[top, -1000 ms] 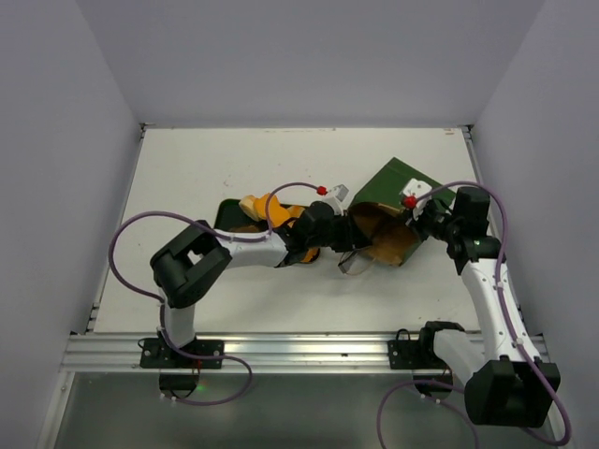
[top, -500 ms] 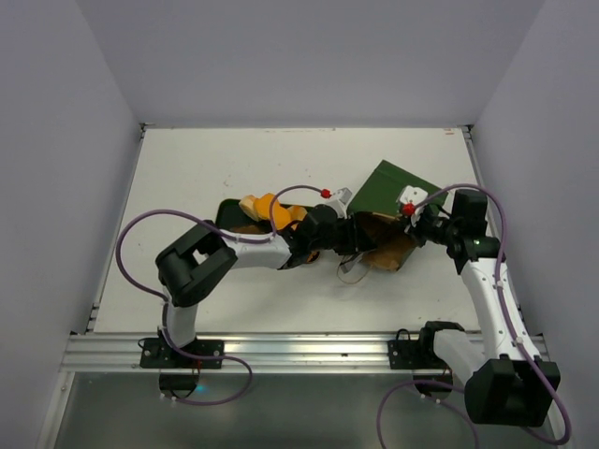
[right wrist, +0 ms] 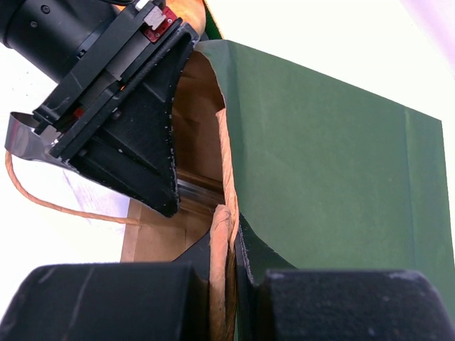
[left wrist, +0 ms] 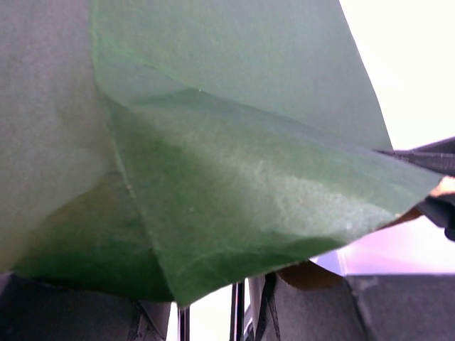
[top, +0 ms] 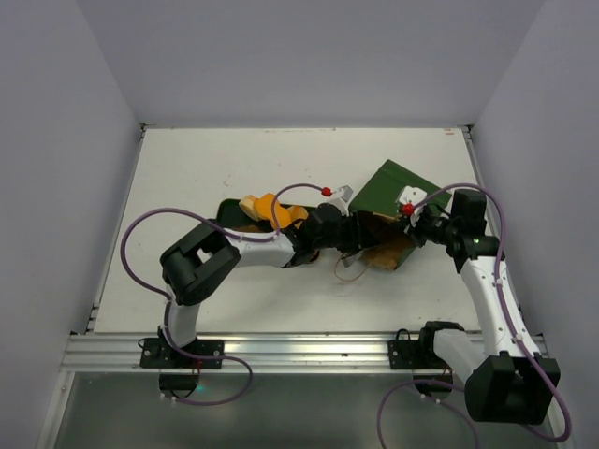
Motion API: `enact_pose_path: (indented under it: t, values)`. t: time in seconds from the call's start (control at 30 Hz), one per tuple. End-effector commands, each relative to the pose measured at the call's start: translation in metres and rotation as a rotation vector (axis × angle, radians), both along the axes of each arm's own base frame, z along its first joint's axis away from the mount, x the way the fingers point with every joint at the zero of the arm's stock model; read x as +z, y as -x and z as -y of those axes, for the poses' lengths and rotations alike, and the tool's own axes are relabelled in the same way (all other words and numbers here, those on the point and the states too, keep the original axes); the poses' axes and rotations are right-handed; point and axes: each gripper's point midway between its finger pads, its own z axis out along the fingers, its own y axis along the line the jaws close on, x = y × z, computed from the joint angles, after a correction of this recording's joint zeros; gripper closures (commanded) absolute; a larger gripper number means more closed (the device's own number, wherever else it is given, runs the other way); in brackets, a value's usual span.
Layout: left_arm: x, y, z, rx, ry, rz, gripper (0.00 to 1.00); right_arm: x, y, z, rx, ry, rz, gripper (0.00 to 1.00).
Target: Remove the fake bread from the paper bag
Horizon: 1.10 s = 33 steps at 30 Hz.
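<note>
Emptying step: right gripper (right wrist: 227, 278) clamps the tipped dark green paper bag (top: 398, 187) by its rim; left gripper (top: 362, 234) sits in its mouth, jaws opening. Orange toy bread (top: 267, 208) lies on dark tray (top: 225, 211); next calls for grasping any piece hidden inside

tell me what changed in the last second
The left gripper opened partway in the mouth of the paper bag, whose brown opening looks flatter. The right gripper stays pinched on its rim; the bread on the tray has not moved.
</note>
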Motion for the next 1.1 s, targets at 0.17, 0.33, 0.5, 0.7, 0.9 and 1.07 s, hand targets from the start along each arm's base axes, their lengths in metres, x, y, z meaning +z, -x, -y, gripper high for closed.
enact_pose_path:
  t: [0.17, 0.33, 0.5, 0.7, 0.9, 1.07]
  values:
    - [0.021, -0.018, 0.009, 0.053, -0.011, 0.077, 0.54, 0.005, 0.006, -0.011, 0.063, -0.032, 0.015, 1.00]
    - [0.016, -0.014, 0.004, 0.049, -0.046, 0.083, 0.53, 0.005, 0.006, -0.010, 0.064, -0.028, 0.020, 1.00]
    - [0.015, -0.012, -0.003, 0.059, -0.060, 0.090, 0.53, 0.006, 0.005, -0.009, 0.056, -0.023, 0.024, 1.00]
    - [0.015, -0.012, 0.001, 0.064, -0.074, 0.097, 0.49, 0.006, 0.008, -0.012, 0.080, -0.026, 0.021, 1.00]
    - [0.012, -0.015, 0.010, 0.060, -0.061, 0.098, 0.48, 0.005, 0.011, -0.014, 0.104, -0.032, 0.014, 1.00]
    - [0.011, -0.016, 0.018, 0.041, -0.040, 0.094, 0.48, 0.003, 0.012, -0.016, 0.114, -0.036, 0.005, 1.00]
